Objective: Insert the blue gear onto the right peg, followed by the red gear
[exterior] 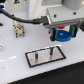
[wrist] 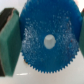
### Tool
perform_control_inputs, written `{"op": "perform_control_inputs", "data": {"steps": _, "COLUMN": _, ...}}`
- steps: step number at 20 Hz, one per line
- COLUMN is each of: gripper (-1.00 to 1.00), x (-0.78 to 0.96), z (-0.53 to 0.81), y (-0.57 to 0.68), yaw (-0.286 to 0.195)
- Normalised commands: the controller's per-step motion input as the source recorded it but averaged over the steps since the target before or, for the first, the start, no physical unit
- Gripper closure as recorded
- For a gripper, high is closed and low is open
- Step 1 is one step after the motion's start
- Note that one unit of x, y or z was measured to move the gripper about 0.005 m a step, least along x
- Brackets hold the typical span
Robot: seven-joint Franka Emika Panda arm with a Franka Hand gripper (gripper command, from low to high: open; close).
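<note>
1. Claw (exterior: 63, 34) pinching blue gear (wrist: 48, 41), held above the bench (exterior: 15, 57), beside the plate (exterior: 45, 56).
2. Risk: hub hole misses right peg (exterior: 51, 49), gear jams or tilts.
3. Risk: edge grip slips.
4. Red gear unclear, maybe behind the claw; pegs tiny, blurred.

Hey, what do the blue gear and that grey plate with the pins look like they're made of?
The blue gear looks like moulded or printed plastic: uniform bright colour and a speckled matte face. The grey plate is harder to judge; its flat dull surface and black rim suggest plastic or painted metal. The thin dark pins may be metal.
</note>
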Motion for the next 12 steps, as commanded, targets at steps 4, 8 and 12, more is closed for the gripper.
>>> {"op": "perform_control_inputs", "data": {"steps": 4, "gripper": 1.0, "x": 0.45, "z": 0.0, "y": -0.2, "yaw": 0.0}}
{"op": "perform_control_inputs", "data": {"steps": 8, "gripper": 1.0, "x": 0.34, "z": -0.03, "y": -0.24, "yaw": 0.0}}
{"op": "perform_control_inputs", "data": {"steps": 12, "gripper": 1.0, "x": 0.19, "z": -0.08, "y": -0.27, "yaw": 0.0}}
